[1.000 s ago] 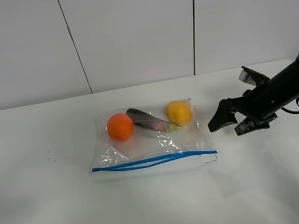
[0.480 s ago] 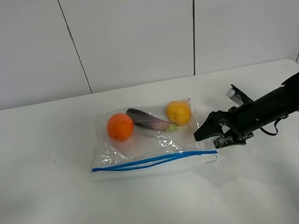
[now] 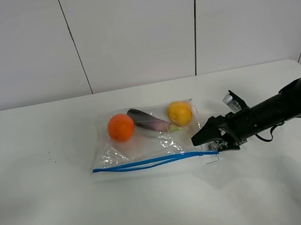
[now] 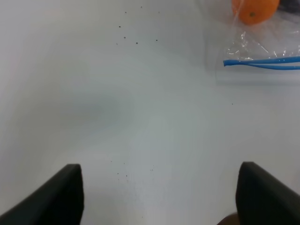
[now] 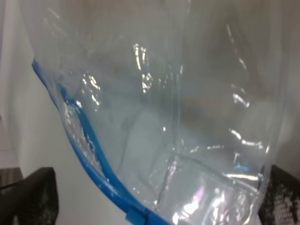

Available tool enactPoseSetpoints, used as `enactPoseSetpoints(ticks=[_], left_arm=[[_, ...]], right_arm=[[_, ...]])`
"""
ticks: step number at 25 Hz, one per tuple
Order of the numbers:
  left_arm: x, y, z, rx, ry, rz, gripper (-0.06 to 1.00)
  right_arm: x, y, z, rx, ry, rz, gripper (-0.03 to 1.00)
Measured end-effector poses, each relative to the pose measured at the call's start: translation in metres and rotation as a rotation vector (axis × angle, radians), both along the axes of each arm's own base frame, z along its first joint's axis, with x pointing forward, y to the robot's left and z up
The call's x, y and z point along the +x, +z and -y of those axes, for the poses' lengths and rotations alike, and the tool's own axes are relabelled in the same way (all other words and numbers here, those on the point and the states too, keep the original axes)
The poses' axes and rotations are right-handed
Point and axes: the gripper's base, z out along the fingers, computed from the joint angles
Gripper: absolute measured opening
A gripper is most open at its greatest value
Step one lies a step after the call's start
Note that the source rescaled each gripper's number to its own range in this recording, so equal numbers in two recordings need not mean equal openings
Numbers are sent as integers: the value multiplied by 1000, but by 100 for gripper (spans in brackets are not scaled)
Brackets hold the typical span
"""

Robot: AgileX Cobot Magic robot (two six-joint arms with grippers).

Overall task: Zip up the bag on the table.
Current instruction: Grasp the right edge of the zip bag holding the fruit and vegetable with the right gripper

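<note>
The clear bag (image 3: 145, 145) lies flat on the white table (image 3: 51, 211), holding an orange (image 3: 121, 127), a dark eggplant (image 3: 150, 120) and a yellow fruit (image 3: 180, 113). Its blue zipper strip (image 3: 153, 161) runs along the near edge. My right gripper (image 3: 209, 141) is open, low at the right end of the zipper. In the right wrist view the bag's corner (image 5: 187, 140) and zipper (image 5: 89, 140) lie between its fingertips (image 5: 28, 194). My left gripper (image 4: 159, 197) is open above bare table, apart from the bag's left end (image 4: 262, 62); the exterior high view does not show it.
A white panelled wall (image 3: 135, 27) stands behind the table's far edge. A few dark specks (image 3: 54, 160) mark the tabletop left of the bag. The right arm (image 3: 278, 107) stretches in low from the right edge.
My right gripper has moved left and down from beside the bag to the zipper's right end. The bag and fruit have not moved.
</note>
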Motion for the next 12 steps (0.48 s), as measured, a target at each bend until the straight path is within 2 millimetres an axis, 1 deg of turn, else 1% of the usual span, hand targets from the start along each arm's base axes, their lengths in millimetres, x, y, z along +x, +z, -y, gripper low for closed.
enactPoseSetpoints(ticks=[7, 8, 12], left_arm=[[0, 0, 0, 0, 0, 0, 100], [0, 0, 0, 0, 0, 0, 100], [0, 0, 0, 0, 0, 0, 100]], right_arm=[[1, 1, -2, 30, -2, 11, 89], [1, 1, -2, 30, -2, 11, 87], [1, 1, -2, 31, -4, 7, 72]])
